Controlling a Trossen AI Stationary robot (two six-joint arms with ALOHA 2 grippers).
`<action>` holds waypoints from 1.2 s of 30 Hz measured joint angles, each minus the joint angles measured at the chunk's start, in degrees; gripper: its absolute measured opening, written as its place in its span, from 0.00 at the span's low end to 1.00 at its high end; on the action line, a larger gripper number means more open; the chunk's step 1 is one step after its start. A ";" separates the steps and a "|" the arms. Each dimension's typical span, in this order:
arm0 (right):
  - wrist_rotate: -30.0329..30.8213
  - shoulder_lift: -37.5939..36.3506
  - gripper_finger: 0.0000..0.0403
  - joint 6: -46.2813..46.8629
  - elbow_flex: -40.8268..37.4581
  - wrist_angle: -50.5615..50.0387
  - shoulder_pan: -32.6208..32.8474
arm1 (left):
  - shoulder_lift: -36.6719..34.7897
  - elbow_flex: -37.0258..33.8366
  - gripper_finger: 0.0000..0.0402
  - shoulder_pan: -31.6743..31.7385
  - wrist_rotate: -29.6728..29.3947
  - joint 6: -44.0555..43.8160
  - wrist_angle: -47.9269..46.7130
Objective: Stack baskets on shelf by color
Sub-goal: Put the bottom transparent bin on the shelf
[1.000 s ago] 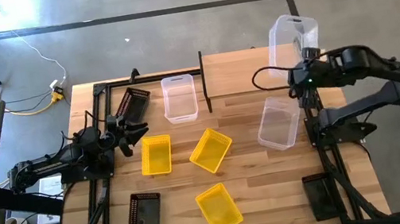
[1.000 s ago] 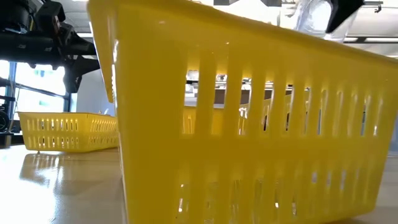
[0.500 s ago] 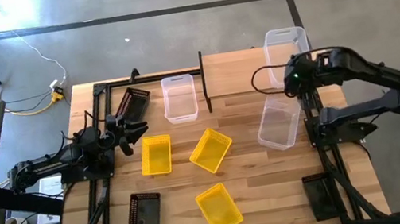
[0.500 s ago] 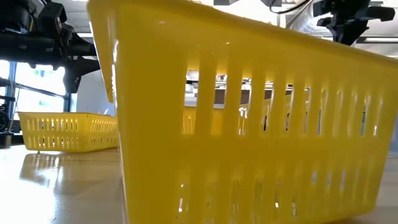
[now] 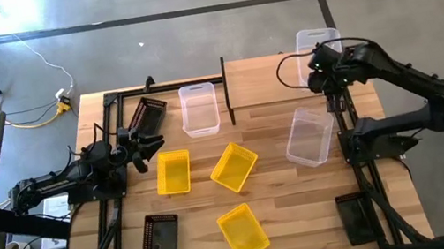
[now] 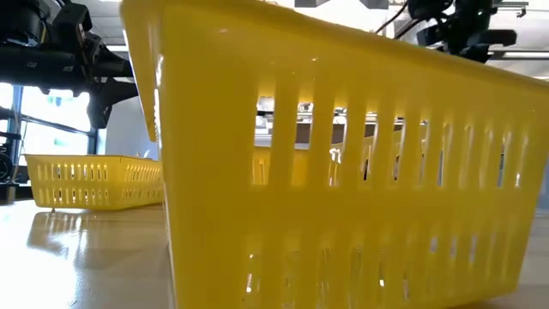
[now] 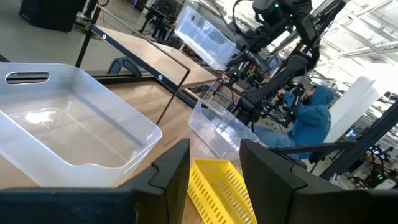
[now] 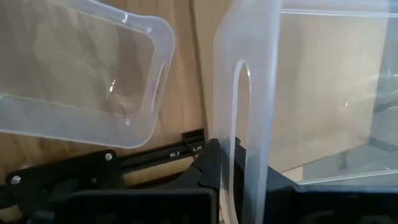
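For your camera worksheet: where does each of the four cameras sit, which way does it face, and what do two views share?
High: overhead, facing down; both arms.
Low: table height, facing a yellow basket; arms above.
Left wrist: past left claw toward a clear basket.
Right wrist: right claw shut on the held clear basket.
Shared: that held basket, high view too.

The right gripper (image 5: 318, 71), clamped on the rim of a clear basket (image 5: 314, 42), is swinging it in from beyond the table's far edge, tipping it from tilted toward level and bringing it over the right end of the shelf (image 5: 264, 79).
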 joint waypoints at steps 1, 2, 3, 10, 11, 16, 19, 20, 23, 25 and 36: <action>0.01 0.52 0.00 -0.20 0.00 -0.06 -0.12 | 0.00 -0.02 0.33 0.00 0.00 0.00 -0.02; -0.03 1.00 0.00 -0.61 0.00 -0.30 -0.16 | 0.00 -0.02 0.33 0.00 0.00 0.02 -0.02; -0.02 1.47 0.00 -1.35 0.00 -0.50 -0.15 | 0.00 -0.02 0.33 0.00 0.00 0.02 -0.02; -0.08 3.91 0.00 -3.15 0.00 -4.21 -0.15 | 0.00 -0.02 0.33 0.00 0.02 0.02 -0.02; -0.10 4.05 0.00 -3.15 0.00 -4.94 -0.15 | 0.00 -0.01 0.33 0.00 0.02 0.02 -0.01; 0.31 4.36 0.00 -3.32 0.00 -5.50 -0.90 | 0.00 -0.02 0.33 0.00 0.01 0.02 -0.02; 0.60 4.36 0.00 -3.55 0.00 -4.83 -1.57 | 0.00 -0.01 0.33 0.00 -0.02 0.02 -0.02; 0.58 4.36 0.00 -3.54 0.00 -4.73 -1.79 | 0.00 -0.02 0.33 0.00 -0.02 0.02 -0.02; 0.54 4.36 0.00 -3.96 0.00 -4.71 -2.37 | 0.00 0.00 0.33 0.00 -0.04 0.00 0.00; 0.57 4.36 0.00 -4.70 0.00 -4.64 -2.38 | 0.00 -0.02 0.33 0.00 -0.07 0.02 -0.02; 0.57 4.38 0.03 -6.87 0.00 -2.76 -2.38 | 0.00 -0.02 0.33 0.00 -0.20 0.01 -0.02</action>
